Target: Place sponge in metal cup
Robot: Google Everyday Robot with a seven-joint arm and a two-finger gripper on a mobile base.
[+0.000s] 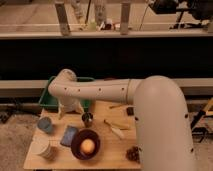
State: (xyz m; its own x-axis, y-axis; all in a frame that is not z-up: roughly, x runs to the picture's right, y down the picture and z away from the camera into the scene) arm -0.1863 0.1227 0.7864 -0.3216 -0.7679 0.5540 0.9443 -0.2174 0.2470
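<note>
Wooden table (111, 150), dim room, dark wall behind. Gripper (67, 109) low over back-left edge, in front of green bin (47, 100); it is open. Sponge (69, 135) flat toward front-left corner, between blue-grey cup (45, 125) and brown bowl (85, 144). Metal cup (87, 118) upright mid-table, just behind bowl, apart from sponge.

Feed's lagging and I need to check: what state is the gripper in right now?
Gripper: open; it hangs over the back left of the table, behind the sponge, which lies on the tabletop.
</note>
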